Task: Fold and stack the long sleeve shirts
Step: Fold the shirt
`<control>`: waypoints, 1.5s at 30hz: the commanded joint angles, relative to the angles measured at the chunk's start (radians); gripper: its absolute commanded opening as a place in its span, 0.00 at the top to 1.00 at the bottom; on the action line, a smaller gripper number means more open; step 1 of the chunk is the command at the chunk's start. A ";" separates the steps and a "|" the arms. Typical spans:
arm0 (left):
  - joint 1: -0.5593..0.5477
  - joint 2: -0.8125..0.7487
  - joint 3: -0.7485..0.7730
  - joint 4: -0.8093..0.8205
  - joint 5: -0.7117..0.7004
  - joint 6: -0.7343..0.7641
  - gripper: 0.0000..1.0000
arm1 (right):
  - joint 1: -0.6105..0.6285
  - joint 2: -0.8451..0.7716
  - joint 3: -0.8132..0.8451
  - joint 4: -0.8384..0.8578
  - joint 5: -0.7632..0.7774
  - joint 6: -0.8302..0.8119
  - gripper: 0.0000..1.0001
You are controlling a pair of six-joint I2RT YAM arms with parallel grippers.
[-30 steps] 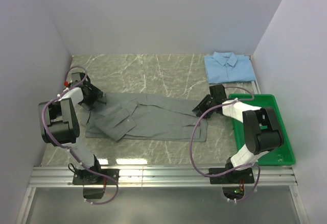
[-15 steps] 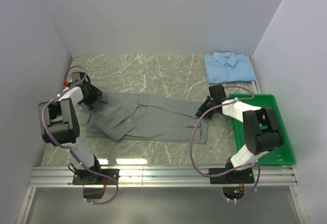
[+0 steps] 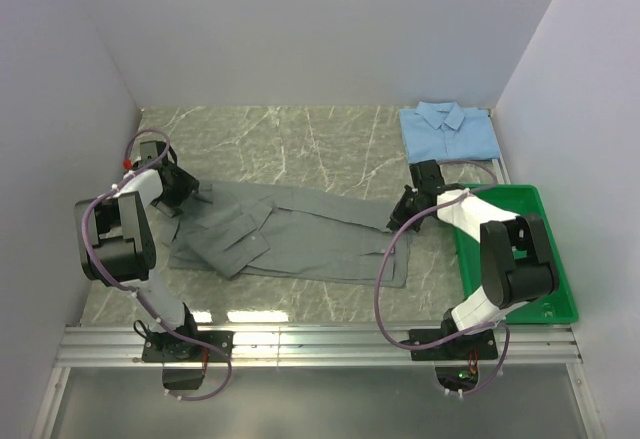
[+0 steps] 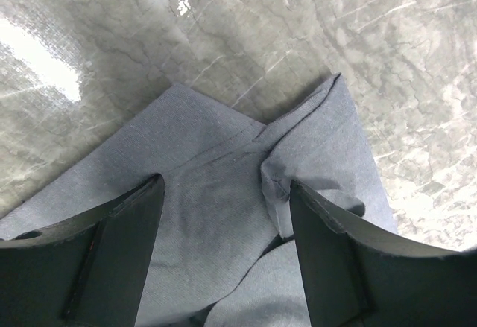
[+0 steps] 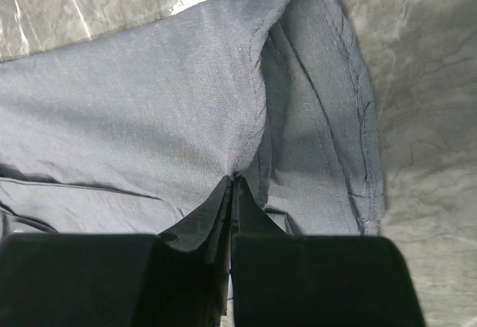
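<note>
The grey long sleeve shirt [image 3: 300,239] lies spread across the middle of the table, collar end to the left. My left gripper [image 3: 188,191] hovers open over that left end; in the left wrist view its fingers [image 4: 119,237] straddle a fold of the grey cloth [image 4: 216,223] without pinching it. My right gripper [image 3: 399,219] is shut on the shirt's right end. In the right wrist view the closed jaws [image 5: 232,184] pinch a raised ridge of grey fabric [image 5: 149,118] beside the stitched hem. The light blue shirt [image 3: 448,131] lies folded at the back right corner.
A green plastic tray [image 3: 555,294] stands along the right side, partly under my right arm. White walls enclose the marble table [image 3: 300,144] at the left, back and right. A metal rail runs along the near edge.
My right gripper has closed on the grey shirt's right end and pulled outward slightly, and the cloth there has shifted with it. The left gripper has stayed in place.
</note>
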 commanded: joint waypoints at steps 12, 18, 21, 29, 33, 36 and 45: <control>0.020 0.037 0.043 -0.014 -0.029 0.001 0.27 | -0.002 0.021 0.027 -0.084 0.062 -0.108 0.92; 0.025 0.008 0.040 0.002 0.013 0.014 0.26 | -0.002 -0.034 0.074 -0.109 0.152 -0.142 0.68; 0.025 -0.033 0.036 0.008 0.034 0.022 0.23 | 0.000 -0.089 0.096 -0.083 0.151 -0.145 0.62; 0.023 -0.142 0.054 -0.033 0.113 0.028 0.20 | -0.002 -0.109 0.111 0.063 0.100 -0.101 0.60; 0.023 -0.133 0.048 -0.034 0.132 0.025 0.22 | -0.014 -0.039 0.116 0.112 0.088 -0.067 0.62; 0.019 -0.105 0.037 -0.022 0.159 0.016 0.28 | -0.037 0.006 0.116 0.143 0.076 -0.030 0.64; 0.006 -0.003 0.036 -0.010 0.154 0.014 0.48 | -0.069 0.110 0.114 0.155 0.028 0.005 0.66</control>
